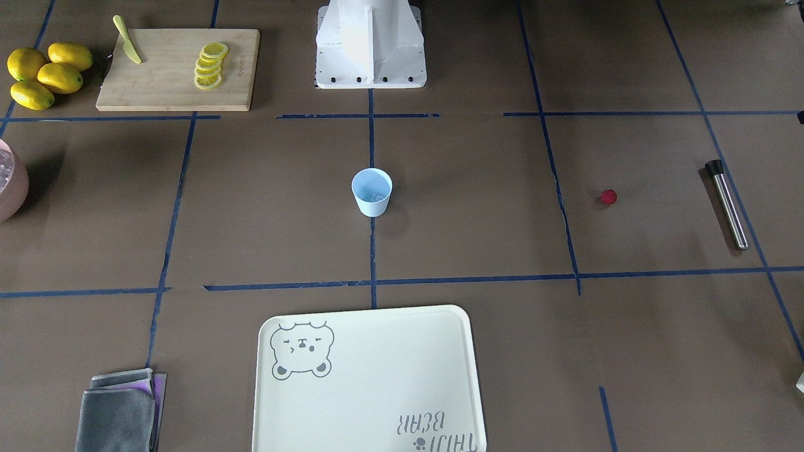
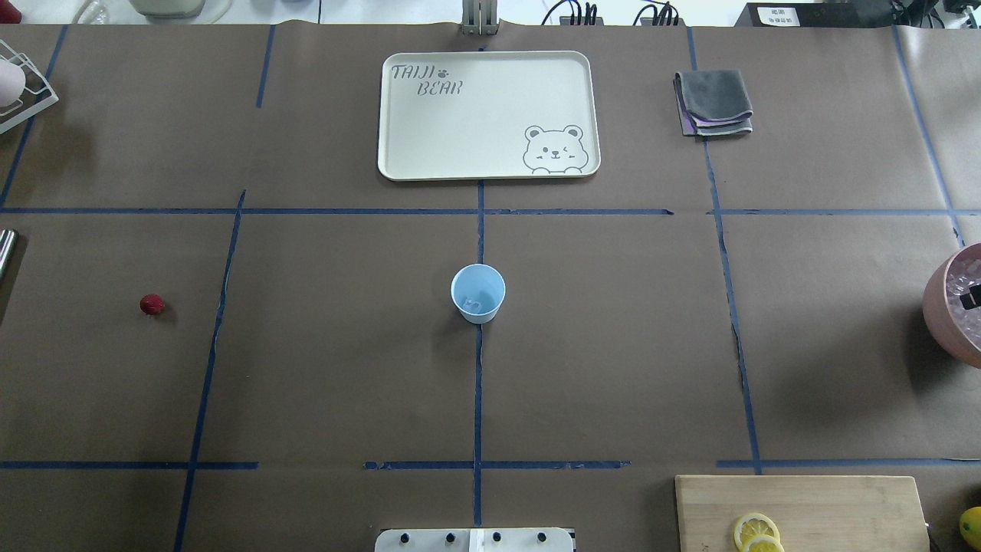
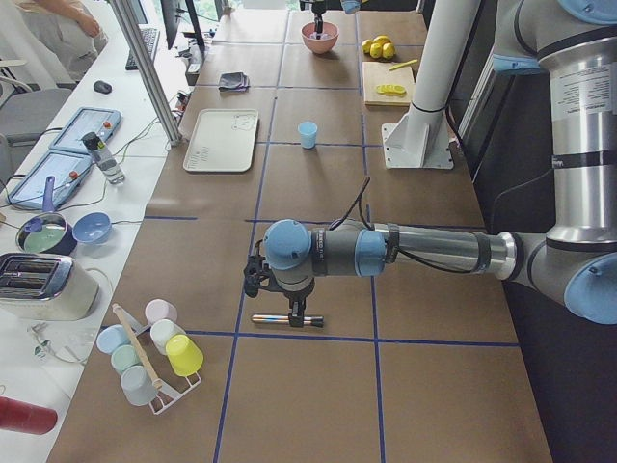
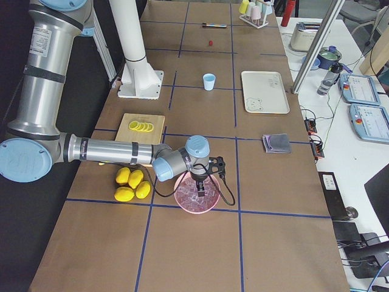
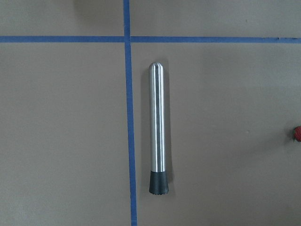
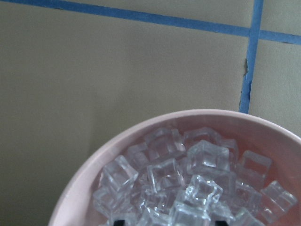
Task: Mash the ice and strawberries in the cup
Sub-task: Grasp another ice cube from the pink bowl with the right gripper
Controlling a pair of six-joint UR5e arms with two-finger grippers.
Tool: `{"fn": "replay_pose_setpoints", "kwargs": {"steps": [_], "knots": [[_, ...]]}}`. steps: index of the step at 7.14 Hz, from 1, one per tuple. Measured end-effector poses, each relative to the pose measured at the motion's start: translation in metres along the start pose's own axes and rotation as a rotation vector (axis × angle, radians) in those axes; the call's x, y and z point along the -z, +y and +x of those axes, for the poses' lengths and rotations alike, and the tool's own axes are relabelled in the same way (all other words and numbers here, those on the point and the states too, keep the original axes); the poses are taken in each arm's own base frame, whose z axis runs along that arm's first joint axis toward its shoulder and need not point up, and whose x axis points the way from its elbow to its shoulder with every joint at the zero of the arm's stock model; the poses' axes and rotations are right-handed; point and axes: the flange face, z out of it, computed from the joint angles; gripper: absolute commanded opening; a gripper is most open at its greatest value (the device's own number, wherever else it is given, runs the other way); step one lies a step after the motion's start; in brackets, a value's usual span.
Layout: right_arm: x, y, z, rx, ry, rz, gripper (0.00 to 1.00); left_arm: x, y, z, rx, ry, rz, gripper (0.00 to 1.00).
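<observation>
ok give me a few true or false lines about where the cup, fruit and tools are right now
1. The strawberry lies on the table, outside the cup. True.
2. The muddler stands upright in the cup. False: it lies flat on the table, well away from the cup.
3. The pink bowl holds ice cubes. True.
4. The lemon slices sit on the bear tray. False: they are lined up on the wooden cutting board.
</observation>
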Motion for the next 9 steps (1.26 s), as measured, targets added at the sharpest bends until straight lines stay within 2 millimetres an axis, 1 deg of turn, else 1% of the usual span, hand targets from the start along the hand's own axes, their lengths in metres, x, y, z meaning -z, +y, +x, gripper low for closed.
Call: {"fn": "replay_pose_setpoints", "kwargs": {"steps": [1, 2, 3, 4, 5, 6, 7, 8, 9], "knots": [[0.0, 0.0, 0.0, 0.0, 0.005, 0.002, 0.07, 0.0, 0.0, 0.0, 0.0, 0.0, 0.0, 1.0], [0.0, -0.001, 0.0, 0.0, 0.007, 0.004, 0.0, 0.0, 0.0, 0.0, -0.001, 0.0, 0.001, 1.0], [0.002, -0.002, -0.001, 0.003, 0.007, 0.008, 0.0, 0.0, 0.0, 0.001, -0.001, 0.0, 0.001, 1.0], [0.01, -0.006, -0.009, 0.012, -0.001, 0.024, 0.0, 0.001, 0.0, 0.001, -0.002, 0.0, 0.001, 1.0], [0.026, -0.013, -0.026, 0.016, -0.016, 0.052, 0.0, 0.001, 0.0, 0.001, -0.002, 0.0, 0.002, 1.0], [0.047, -0.019, -0.052, -0.012, -0.041, 0.082, 0.0, 0.001, 0.0, 0.001, -0.002, 0.0, 0.002, 1.0], [0.066, -0.026, -0.091, -0.083, -0.083, 0.101, 0.01, 0.001, 0.0, 0.001, -0.002, 0.0, 0.002, 1.0], [0.077, -0.037, -0.144, -0.173, -0.143, 0.103, 0.01, 0.001, 0.0, 0.001, -0.002, 0.0, 0.002, 1.0], [0.082, -0.052, -0.206, -0.261, -0.212, 0.092, 0.02, 0.001, 0.0, 0.001, -0.002, 0.0, 0.002, 1.0]]}}
